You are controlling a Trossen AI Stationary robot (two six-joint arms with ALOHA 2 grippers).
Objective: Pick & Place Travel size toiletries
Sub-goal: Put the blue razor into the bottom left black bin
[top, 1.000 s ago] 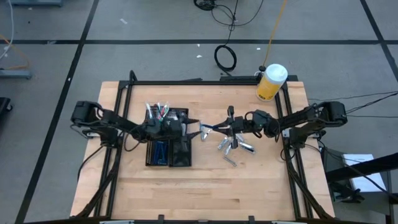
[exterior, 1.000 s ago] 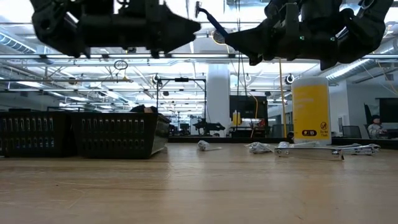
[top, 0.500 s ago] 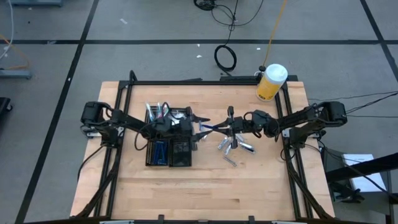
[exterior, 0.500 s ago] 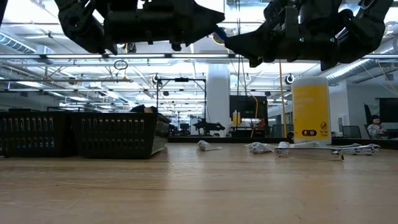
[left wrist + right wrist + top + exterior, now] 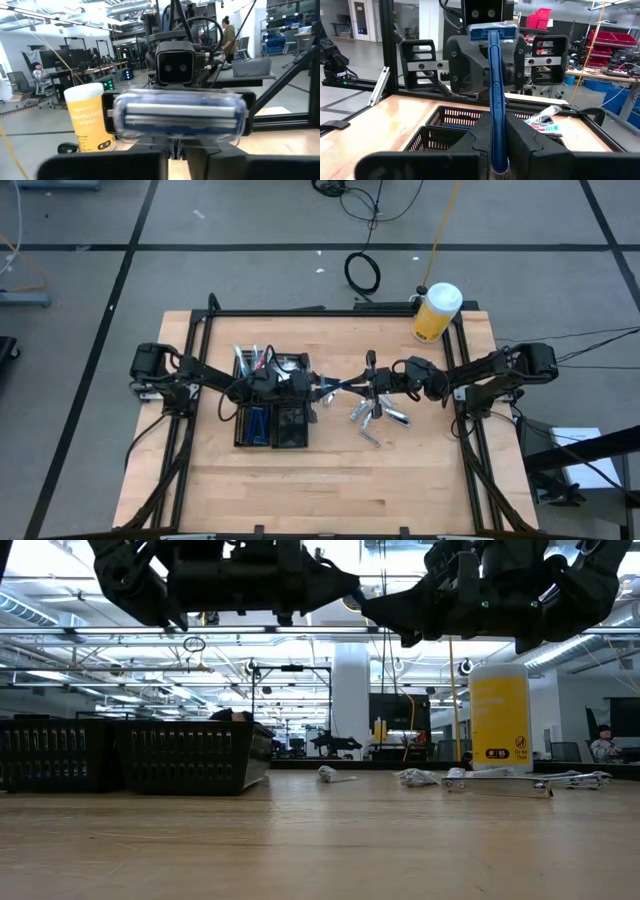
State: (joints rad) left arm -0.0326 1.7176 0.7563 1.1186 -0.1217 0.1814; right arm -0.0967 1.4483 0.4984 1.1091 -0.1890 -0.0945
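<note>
A blue razor, one of the travel size toiletries, hangs above the table's middle between my two grippers. My left gripper is shut on its head end and my right gripper is shut on its handle. The razor's capped head fills the left wrist view. Several silvery nail clippers lie on the table under my right gripper. The black tray sits left of centre, with thin sticks in its far compartments and blue pieces in a near one. My left gripper pinches the razor just behind its head between its two fingers. It comes level from the table's left, in line with the razor. The razor is lifted clear of the table. My right gripper pinches the razor's blue handle near its free end between its two fingers. The fingers come level from the table's right and lie along the handle. The head points away toward my left gripper.
A big yellow jar with a white lid stands at the table's far right corner. Bare wood lies along the near half of the table. Black frame rails run along the left and right edges.
My left gripper has moved toward the table's right, up to the razor's head, and has shut on it. My right gripper and the razor have stayed in place.
</note>
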